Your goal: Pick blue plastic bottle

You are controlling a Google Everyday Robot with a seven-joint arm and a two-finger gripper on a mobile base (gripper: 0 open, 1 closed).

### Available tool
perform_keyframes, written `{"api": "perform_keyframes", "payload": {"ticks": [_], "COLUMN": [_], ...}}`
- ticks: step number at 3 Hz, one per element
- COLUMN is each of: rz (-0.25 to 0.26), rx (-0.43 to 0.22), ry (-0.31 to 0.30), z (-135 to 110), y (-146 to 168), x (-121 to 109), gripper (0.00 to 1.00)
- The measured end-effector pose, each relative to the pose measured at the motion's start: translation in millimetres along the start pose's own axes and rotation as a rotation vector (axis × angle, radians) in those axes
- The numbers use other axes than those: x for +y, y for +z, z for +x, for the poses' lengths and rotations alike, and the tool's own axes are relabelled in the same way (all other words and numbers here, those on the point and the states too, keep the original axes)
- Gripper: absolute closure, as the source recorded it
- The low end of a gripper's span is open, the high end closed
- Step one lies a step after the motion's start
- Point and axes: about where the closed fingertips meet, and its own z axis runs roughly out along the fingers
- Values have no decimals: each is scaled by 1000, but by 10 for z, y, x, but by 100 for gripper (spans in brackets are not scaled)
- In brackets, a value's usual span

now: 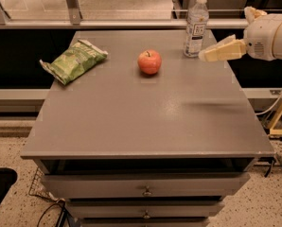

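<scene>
Right now the gripper [226, 40] hangs over the rear-right edge of the table [145, 122], just right of the blue plastic bottle [196, 27], not touching it. Jaws look spread wide w/ nothing btwn them. The lower cream finger [224, 50] points left, tip near the bottle's lower half; the other sticks up by the white arm housing. Bottle stands upright at back-right of tabletop, white cap on. Red apple [149, 62] sits to its left; green chip bag [74, 60] lies further left, nr the left edge. Drawers [145, 186] w/ knobs below.
</scene>
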Motion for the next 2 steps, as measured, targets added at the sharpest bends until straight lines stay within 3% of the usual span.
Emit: {"api": "perform_keyframes", "payload": {"ticks": [2], "rz": [16], "rx": [-21], "ry": [4], "z": [-27], "y": [39], "x": [-23], "gripper": [0]}}
